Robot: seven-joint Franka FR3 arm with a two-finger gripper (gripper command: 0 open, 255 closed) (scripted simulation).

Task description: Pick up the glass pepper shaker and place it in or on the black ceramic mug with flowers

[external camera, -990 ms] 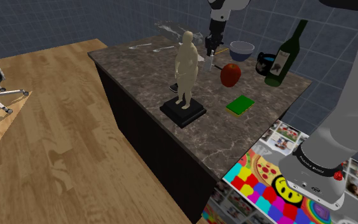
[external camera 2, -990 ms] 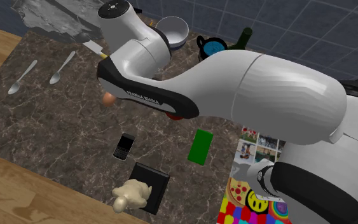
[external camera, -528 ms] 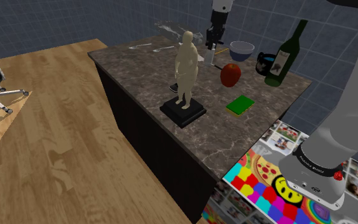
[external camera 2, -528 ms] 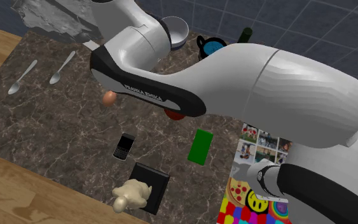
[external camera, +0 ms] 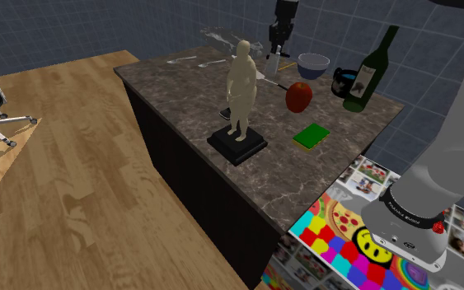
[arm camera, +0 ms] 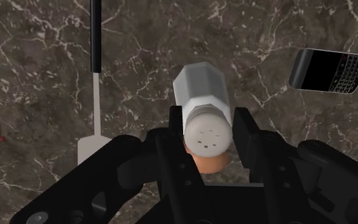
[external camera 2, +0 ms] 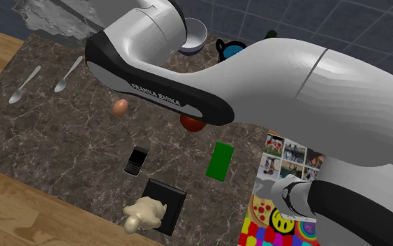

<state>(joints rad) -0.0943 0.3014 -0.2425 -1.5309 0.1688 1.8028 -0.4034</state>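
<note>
Jaws: narrowed onto the pepper shaker (arm camera: 201,95), with one black finger (arm camera: 241,135) pressed against each side near the cap.
Pepper shaker: pale grey faceted body and a white cap with small holes, the cap turned toward the wrist camera. Held under the arm (external camera 2: 257,77), raised above the desk (external camera: 180,91) toward its far side in the shoulder view.
Mug (external camera: 343,80): dark outside, blue inside. Standing on the desk between the bowl (external camera: 313,63) and the green wine bottle (external camera: 368,72), well apart from the shaker.
Under the shaker: orange-brown egg (external camera 2: 120,107) lying on the desk, seen just past the cap in the wrist view.
To either side of the egg: spatula (arm camera: 95,76) with black handle and pale blade on one side, black phone (arm camera: 329,70) on the other.
Mid-desk: red apple (external camera: 299,95), green and yellow sponge, and a tan figure (external camera: 241,86) upright on a black plinth (external camera: 236,142).
Far corner: two spoons (external camera 2: 24,84) lying side by side.
Desk surface: dark veined marble, with wooden floor (external camera: 57,189) alongside.
</note>
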